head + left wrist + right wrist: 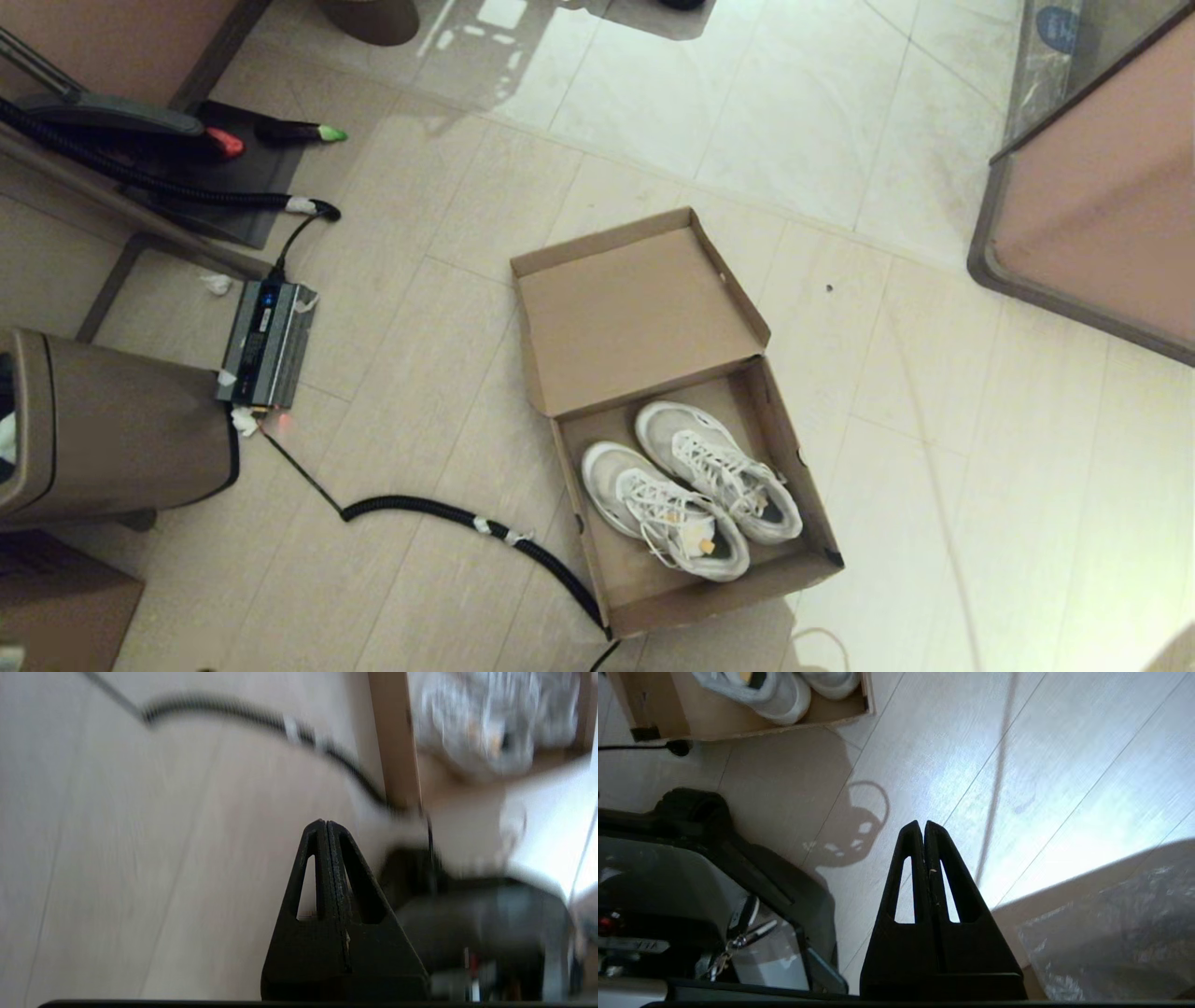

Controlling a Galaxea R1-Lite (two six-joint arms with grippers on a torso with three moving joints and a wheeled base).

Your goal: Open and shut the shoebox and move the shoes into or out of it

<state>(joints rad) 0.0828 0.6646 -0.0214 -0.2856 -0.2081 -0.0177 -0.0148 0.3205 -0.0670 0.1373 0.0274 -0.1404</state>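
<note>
Shoebox [653, 411], brown cardboard, mid-floor, lid flap thrown open toward 11 o'clock; long axis runs roughly 11 to 5, with bare tile along its right side (a black coiled cable [467, 518] meets the near-left corner). Shoes [691, 485], white pair inside, side by side, toes toward 11 o'clock. Left gripper [325, 823] and right gripper [923, 823]: fingers pressed together, empty, over the floor, both clear of the box.

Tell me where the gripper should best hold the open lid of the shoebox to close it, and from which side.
Probably at the lid's far free edge, coming from above and behind the shoebox. The lid stands open, hinged along the box's back wall, so that turned-up rim is the part farthest from the hinge, and it swings down over the shoes most easily.
</note>
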